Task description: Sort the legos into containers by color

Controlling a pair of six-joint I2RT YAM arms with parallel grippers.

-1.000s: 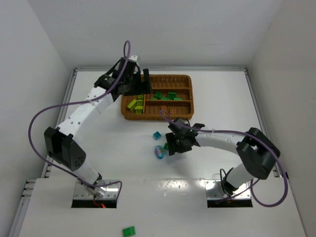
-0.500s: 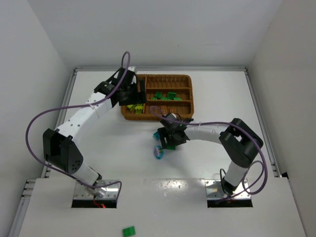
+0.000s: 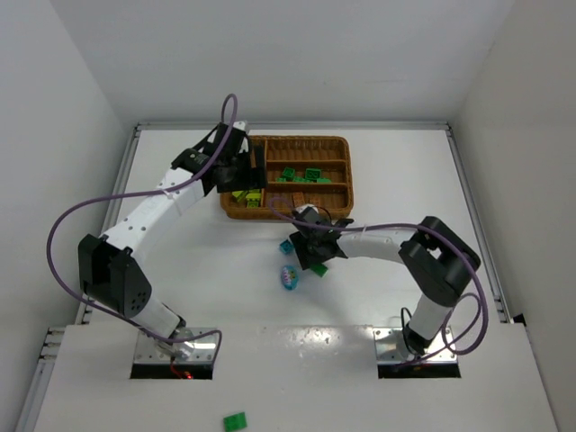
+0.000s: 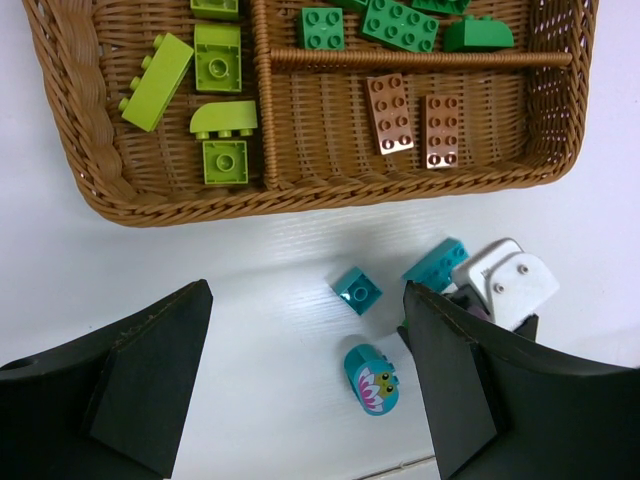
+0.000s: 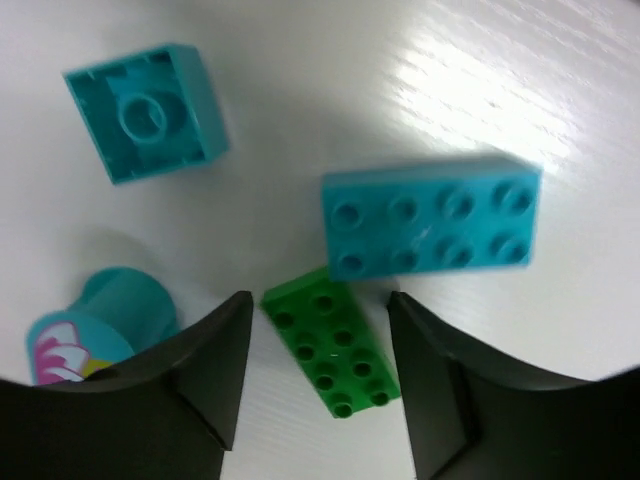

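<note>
Surface: white table [image 3: 180, 270] between pale walls, as I see it from overhead.
Tray: brown wicker tray [image 3: 349, 184] at the far middle of the table, split into one narrow section and long ones.
Narrow left section: lime green bricks [image 4: 217, 50]; I count five in the left wrist view.
Middle long section: dark green bricks [image 4: 400, 22], lying loosely together.
Near long section: two orange-brown plates [image 4: 388, 112], side by side, studs up.
Loose on the table: just in front of the tray I see a teal square brick [image 5: 146, 112] lying studs down, a teal printed piece [image 5: 95, 335] nearer the arm bases, a teal long brick [image 5: 430, 228], and a dark green long brick [image 5: 332, 352] just beside it.
Left pincer [image 4: 307, 295]: spread wide and gripping nothing, hanging over the table strip by the tray's near rim.
Right pincer [image 5: 318, 310]: low over the table, fingers part-way apart on either side of the dark green long brick. They only flank it and do not pinch it yet.
</note>
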